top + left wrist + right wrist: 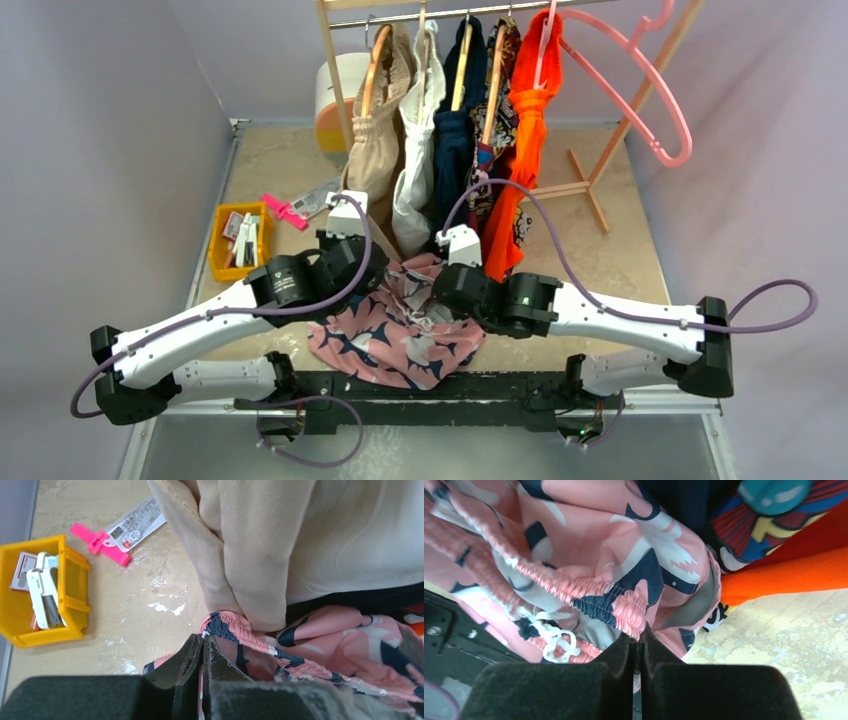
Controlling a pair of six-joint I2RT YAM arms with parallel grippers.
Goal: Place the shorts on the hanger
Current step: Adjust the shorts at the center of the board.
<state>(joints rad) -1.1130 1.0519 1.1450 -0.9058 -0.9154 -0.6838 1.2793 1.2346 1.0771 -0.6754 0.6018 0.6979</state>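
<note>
1. The top external view looks down from above and behind the robot. It stands well back and faces the far side of the table [640,250], taking in its whole width.
2. The left wrist view sits just behind the left gripper [202,642]. It is very near and faces forward and down, past the shorts [345,635] to the yellow bin [75,580].
3. The right wrist view sits just behind the right gripper [638,637]. It is nearer still, with fabric filling most of the frame.
4. All three views share the shorts. The top and left wrist views share the bin and the beige garment [375,150]. The top and right wrist views share the orange garment [784,570].
</note>
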